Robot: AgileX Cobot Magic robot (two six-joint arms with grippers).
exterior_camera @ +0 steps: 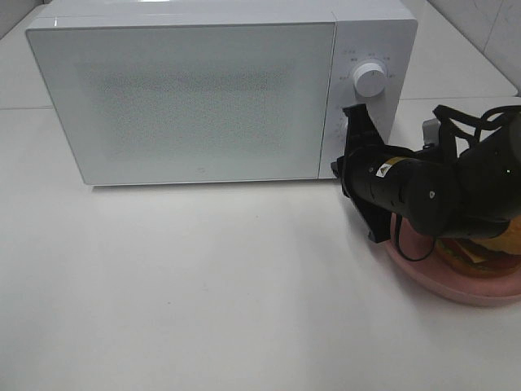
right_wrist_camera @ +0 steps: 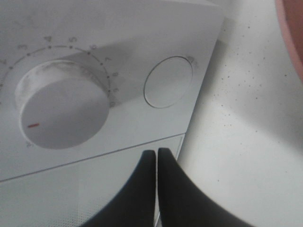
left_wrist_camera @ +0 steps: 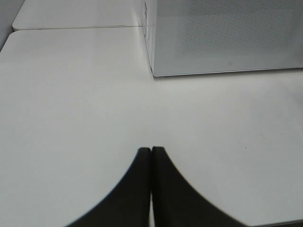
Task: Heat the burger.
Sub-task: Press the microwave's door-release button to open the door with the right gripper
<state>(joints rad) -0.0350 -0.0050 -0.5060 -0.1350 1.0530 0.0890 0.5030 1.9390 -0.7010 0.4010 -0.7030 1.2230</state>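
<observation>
The burger (exterior_camera: 479, 249) lies on a pink plate (exterior_camera: 453, 287) at the right of the exterior view, mostly hidden under my right arm. Only a strip of bun and filling shows. The white microwave (exterior_camera: 195, 98) stands at the back with its door closed. My right gripper (exterior_camera: 336, 169) is shut and empty, its tips at the low part of the control panel beside the door seam. In the right wrist view the right gripper (right_wrist_camera: 156, 152) sits below the dial (right_wrist_camera: 61, 111) and the round button (right_wrist_camera: 168, 82). My left gripper (left_wrist_camera: 151, 149) is shut and empty above the bare table.
The microwave's dial (exterior_camera: 371, 79) is on its right panel. The microwave's near left corner (left_wrist_camera: 154, 73) shows in the left wrist view. A table seam (left_wrist_camera: 75, 27) runs behind. The plate's edge (right_wrist_camera: 292, 33) shows in the right wrist view.
</observation>
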